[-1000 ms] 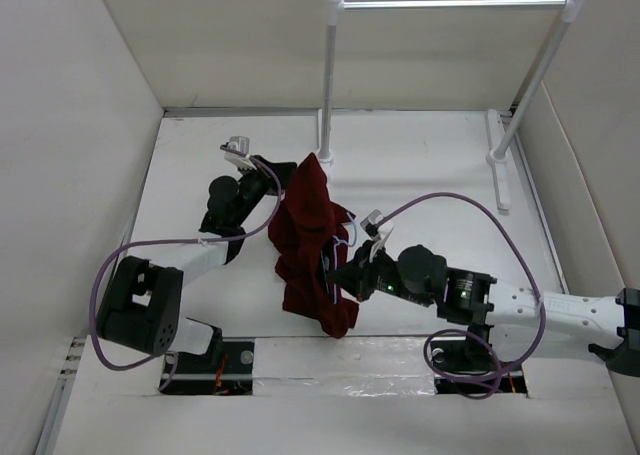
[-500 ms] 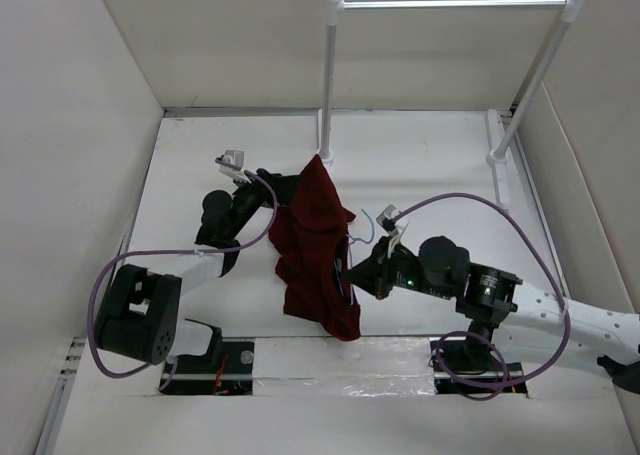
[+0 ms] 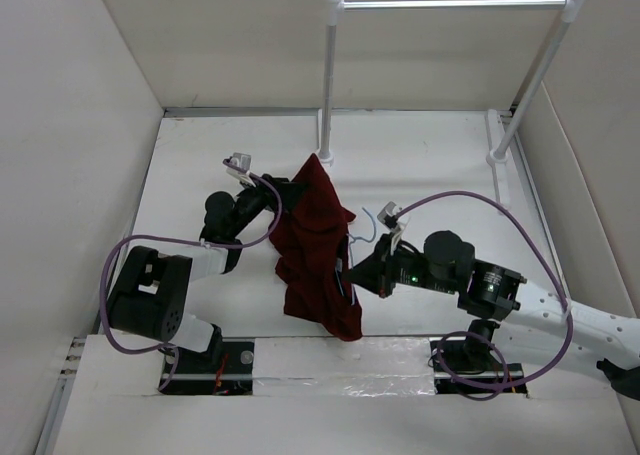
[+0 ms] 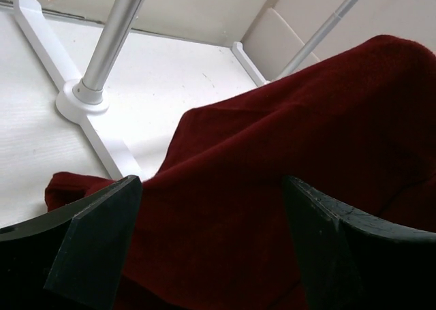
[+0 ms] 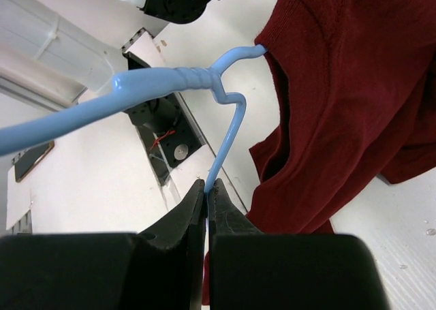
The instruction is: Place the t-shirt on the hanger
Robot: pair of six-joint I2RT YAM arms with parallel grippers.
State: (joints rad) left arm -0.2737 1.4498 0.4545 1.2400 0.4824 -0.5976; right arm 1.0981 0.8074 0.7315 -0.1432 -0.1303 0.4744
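Pinching one arm of the hanger (image 5: 157,82), the right tool (image 5: 206,187) was clamped shut on the wire; just beyond its tips the other hanger arm ran into the neck of the t-shirt (image 5: 340,105). The left tool (image 4: 211,187) stood spread wide, shirt cloth between its fingers (image 4: 95,242), a rack post (image 4: 116,37) on the table (image 4: 34,133) farther ahead.
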